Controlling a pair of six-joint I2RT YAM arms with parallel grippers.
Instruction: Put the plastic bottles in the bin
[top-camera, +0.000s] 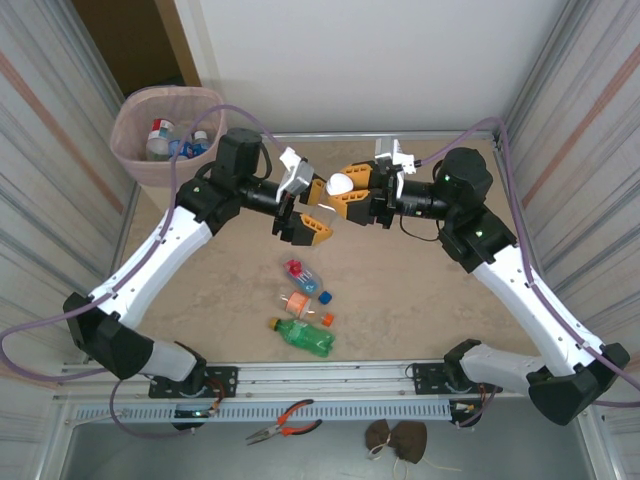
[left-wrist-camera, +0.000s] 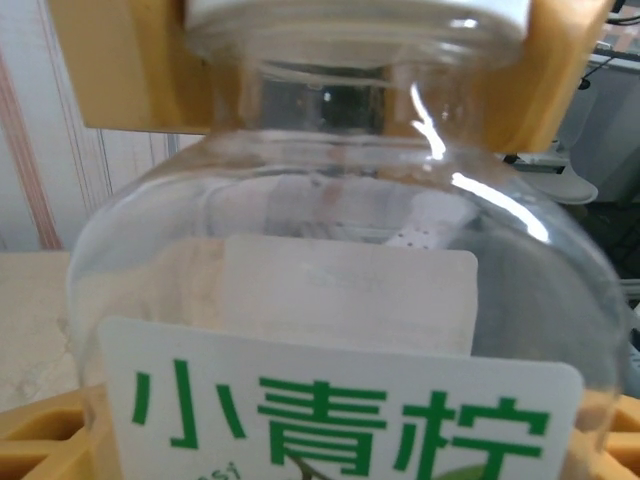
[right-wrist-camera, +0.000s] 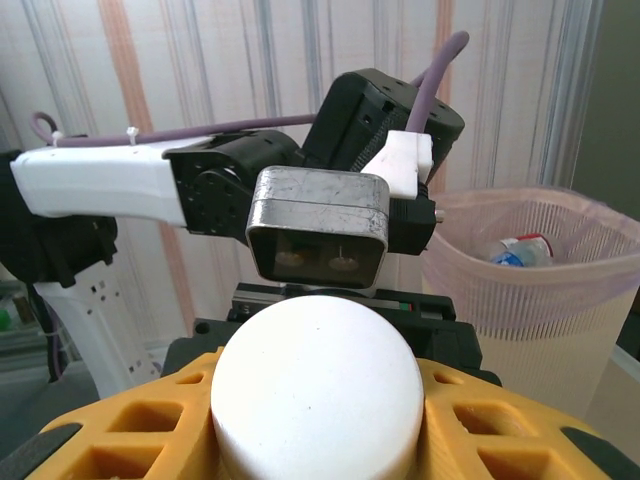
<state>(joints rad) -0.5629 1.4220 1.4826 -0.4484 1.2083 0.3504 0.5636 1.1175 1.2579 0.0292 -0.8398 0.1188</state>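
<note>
While raised above the table (top-camera: 420, 300), pinches clear bottle (left-wrist-camera: 330, 250) at its white cap with right gripper (top-camera: 347, 190), jaws tight on it. Surrounds bottle body with left gripper (top-camera: 314, 208); cannot tell whether clamped or loose. Below, toward near edge: three more plastic bottles (top-camera: 297, 302) lying close together. Beside far-left corner, well away: bin (top-camera: 148, 168), bottles inside.

Clear, glossy plastic is seen in the bottle (left-wrist-camera: 340, 250), with a smooth white label (left-wrist-camera: 340, 410) stuck on. Its cap (right-wrist-camera: 315, 385) is moulded in matt white plastic. The bin (right-wrist-camera: 530, 300) is lined with finely ribbed, translucent pink film. The bench (top-camera: 420, 290) is finished matt and mottled.
</note>
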